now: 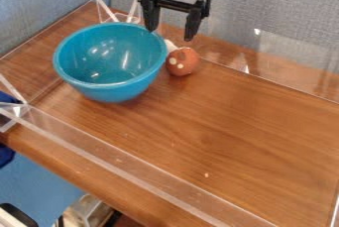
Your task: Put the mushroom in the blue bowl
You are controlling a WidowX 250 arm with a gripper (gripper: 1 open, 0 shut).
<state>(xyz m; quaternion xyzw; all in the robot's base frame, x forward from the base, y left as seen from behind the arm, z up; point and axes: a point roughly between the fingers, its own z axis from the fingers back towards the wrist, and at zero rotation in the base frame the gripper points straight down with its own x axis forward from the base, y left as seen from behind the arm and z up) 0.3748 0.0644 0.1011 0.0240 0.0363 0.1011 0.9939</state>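
1. Mushroom lies on the wooden surface, just beside the right side of the blue bowl, outside it. Its reddish-brown cap faces the near side, and a pale part, probably the stem, points toward the far left. Whether it touches the bowl is hard to tell.

2. The end effector is open, its two dark fingers spread left and right, with nothing held between them. It hangs above the far part of the surface, in front of the grey wall, and appears clear of the mushroom.

3. The step in hand looks like moving up and away from the mushroom; the lift and the drop into the bowl are both to come.

4. The next move calls for bringing the open fingers down and toward the near side, so that one passes on each side of the cap, then closing them. The left finger needs care, as the bowl's rim is close and could be bumped or pushed.

5. After a firm grip, the mushroom should need only a lift above the rim and a short carry left before release. The rounded cap could roll or slip if pinched off centre.
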